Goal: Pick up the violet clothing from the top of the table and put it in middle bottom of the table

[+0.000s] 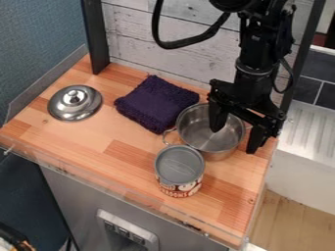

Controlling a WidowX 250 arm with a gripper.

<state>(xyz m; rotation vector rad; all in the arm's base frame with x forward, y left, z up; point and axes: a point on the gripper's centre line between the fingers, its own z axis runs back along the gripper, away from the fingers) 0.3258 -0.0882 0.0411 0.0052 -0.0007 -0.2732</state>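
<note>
The violet cloth [156, 103] lies bunched flat on the wooden table, toward its back and left of the steel pot. My gripper [237, 140] hangs over the pot's right side, well to the right of the cloth. Its two fingers stand wide apart with nothing held: one is above the pot's opening, the other beyond the pot's right rim. The cloth's right corner is close to the pot; whether they touch, I cannot tell.
The steel pot [195, 128] stands right of centre, with a can [179, 165] in front of it. A metal lid [75, 102] lies at the left. A low clear edging [118, 188] runs along the table's front; a plank wall [170, 44] stands behind.
</note>
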